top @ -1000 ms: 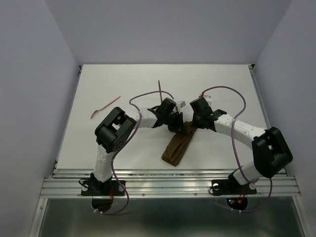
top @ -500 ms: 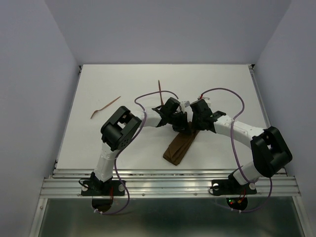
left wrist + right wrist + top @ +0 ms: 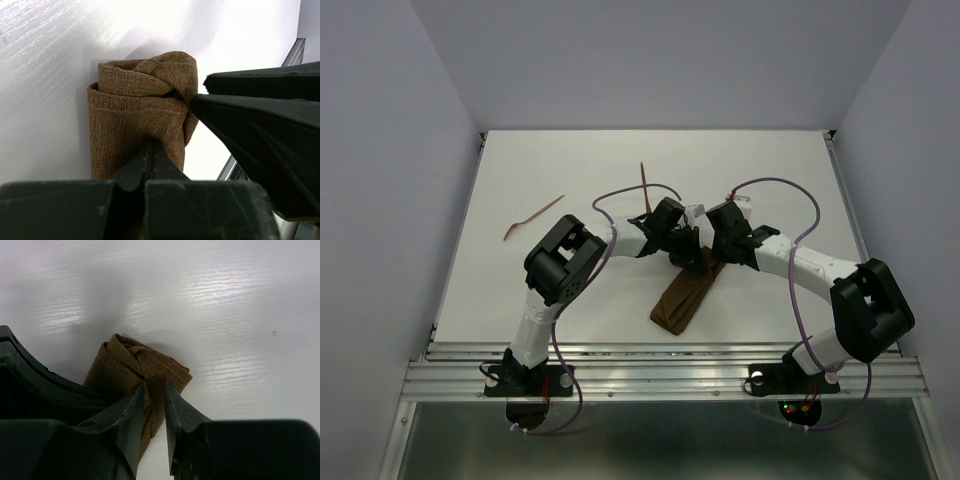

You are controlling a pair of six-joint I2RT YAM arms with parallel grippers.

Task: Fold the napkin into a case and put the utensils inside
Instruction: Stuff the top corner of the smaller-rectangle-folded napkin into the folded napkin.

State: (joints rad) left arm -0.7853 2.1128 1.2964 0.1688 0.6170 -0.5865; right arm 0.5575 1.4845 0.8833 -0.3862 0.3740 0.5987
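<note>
The dark brown napkin (image 3: 682, 298) lies folded into a narrow strip, running from mid-table toward the near edge. My left gripper (image 3: 686, 252) is shut on its far end, pinching a fold of cloth (image 3: 135, 115) between closed jaws (image 3: 151, 146). My right gripper (image 3: 713, 252) grips the same end from the other side, and its jaws (image 3: 155, 387) stand narrowly apart with a thick fold of napkin (image 3: 127, 360) between them. The end is bunched and twisted. Two thin reddish-brown utensils lie apart from the napkin, one (image 3: 533, 216) at the left and one (image 3: 643, 174) behind the grippers.
The white table (image 3: 790, 170) ends in a metal rail (image 3: 660, 375) at the near edge. Purple cables loop over both arms. The right gripper's black body (image 3: 260, 125) fills the right of the left wrist view.
The napkin's far end was drawn a little toward the back right and the strip straightened. Over the last half second both grippers have hardly moved.
</note>
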